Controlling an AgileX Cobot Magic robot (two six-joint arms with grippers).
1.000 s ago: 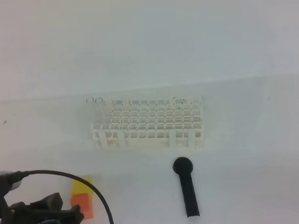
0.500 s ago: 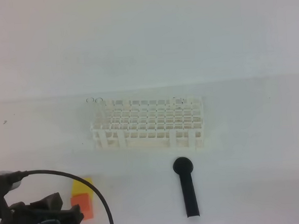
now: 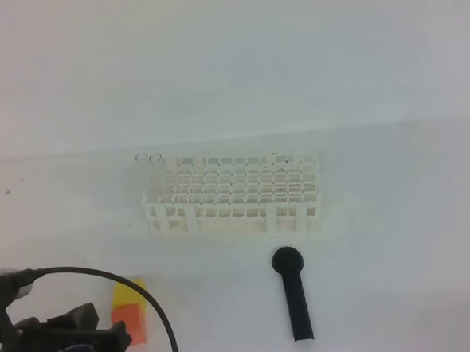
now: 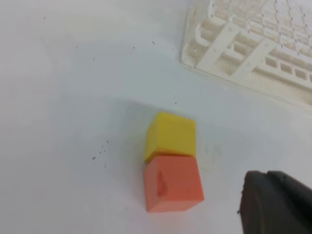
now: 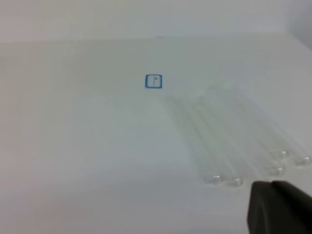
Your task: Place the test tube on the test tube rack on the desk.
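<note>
tubes (image 5: 229, 141): clear glass, lying side by side on desk (image 5: 73, 146) | left gripper (image 3: 69, 342), right gripper (image 5: 280, 207): closed, empty

Three views: one high overview, two low wrist close-ups.

The exterior high camera looks down on the bench (image 3: 398, 238) from the front. The left wrist camera sits near the surface, sharing the test tube rack (image 3: 232, 194) and the yellow and orange blocks (image 4: 170, 165) with it. The right wrist camera skims clear tubes (image 5: 229, 141) lying flat beside a blue square mark (image 5: 153, 81).
</note>
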